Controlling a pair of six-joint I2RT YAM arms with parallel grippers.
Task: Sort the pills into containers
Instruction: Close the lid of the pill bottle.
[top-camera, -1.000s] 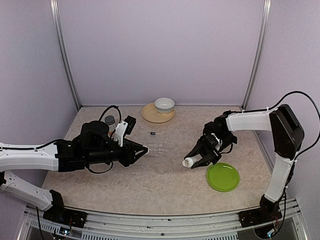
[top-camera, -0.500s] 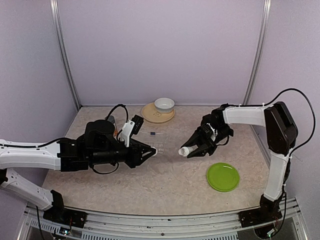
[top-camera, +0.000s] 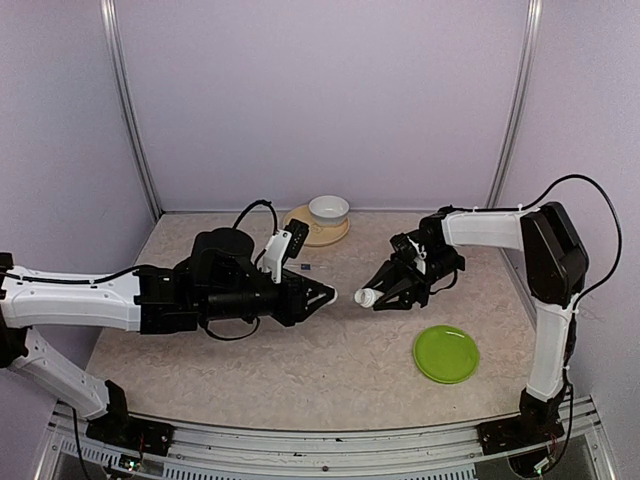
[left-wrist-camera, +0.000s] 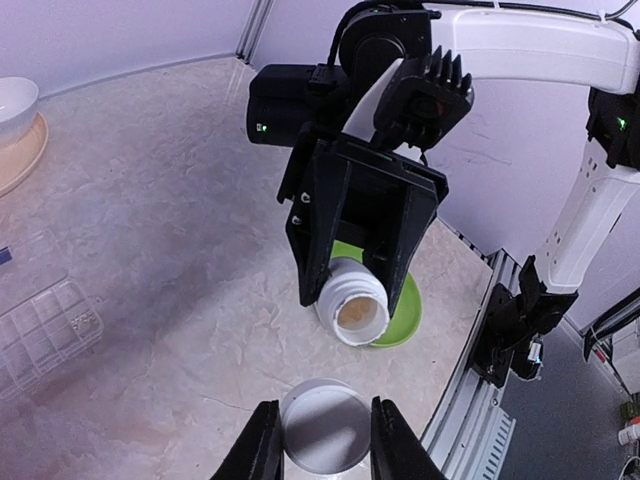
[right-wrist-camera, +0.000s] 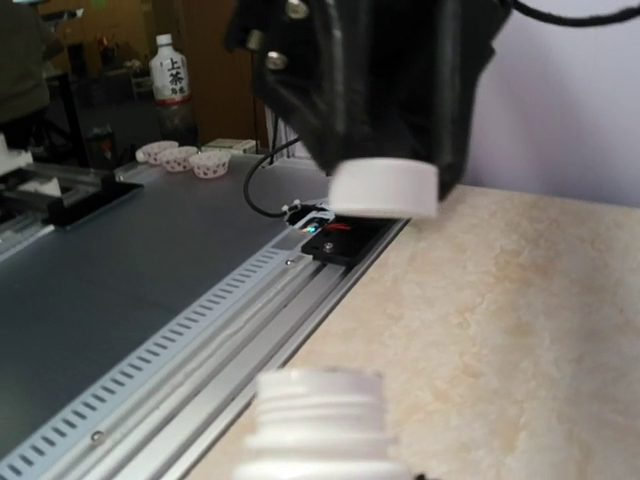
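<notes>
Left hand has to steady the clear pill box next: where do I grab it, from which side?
Likely the outer rim of the pill box, from straight above: it lies flat and low, leaving little wall for a side approach. One finger outside, one in an edge compartment. The left hand holds the white cap, so set that down first.

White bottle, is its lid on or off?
Off: the small white plastic bottle has an open mouth, and the left gripper holds the round white cap.

bottle (left-wrist-camera: 352, 308) white | cap (left-wrist-camera: 322, 428) white | plate (top-camera: 446, 353) green | table (top-camera: 300, 370) beige marbled | pill box (left-wrist-camera: 40, 330) clear
</notes>
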